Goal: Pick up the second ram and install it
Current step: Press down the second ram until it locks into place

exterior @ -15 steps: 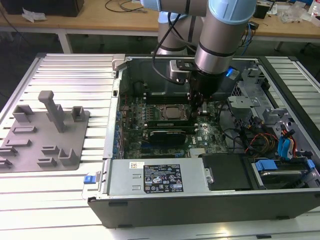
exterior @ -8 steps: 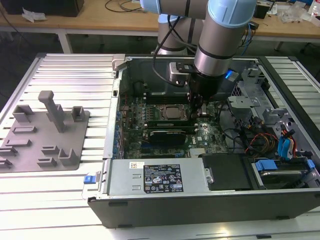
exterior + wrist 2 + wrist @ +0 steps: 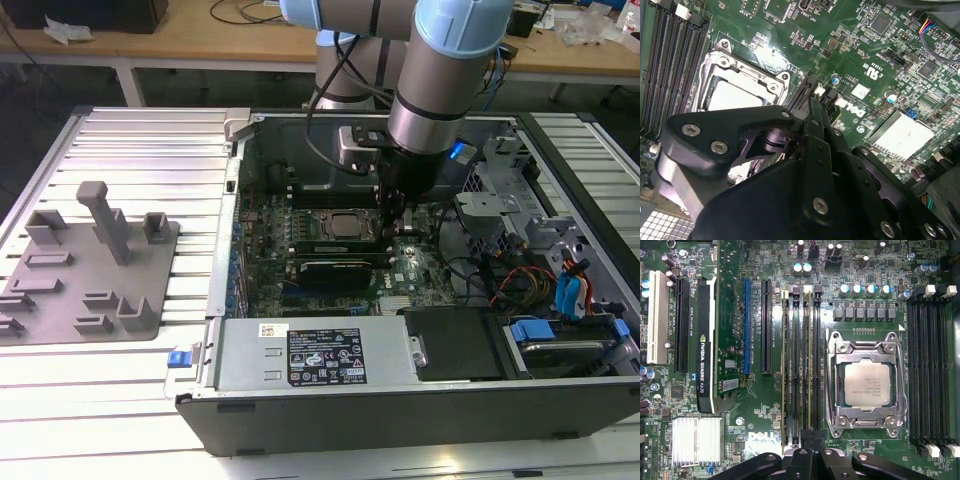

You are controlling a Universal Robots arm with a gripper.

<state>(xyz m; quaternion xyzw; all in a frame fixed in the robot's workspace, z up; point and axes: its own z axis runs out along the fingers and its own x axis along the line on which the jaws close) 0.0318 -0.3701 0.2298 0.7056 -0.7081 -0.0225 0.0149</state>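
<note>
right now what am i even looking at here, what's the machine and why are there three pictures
It is a robot arm reaching down into an open computer case that lies on a ribbed metal table.

The exterior view is taken from a camera standing off the arm, so it shows the whole scene. Both wrist views come from cameras riding on the arm, looking down past the black gripper at the green circuit board.

On that board, the first wrist view shows the square processor in its metal frame, long memory slots beside it, and a black expansion card.

On the table, toward the exterior view's left, sits a grey plastic tray with posts.

The gripper holds no memory stick.
</note>
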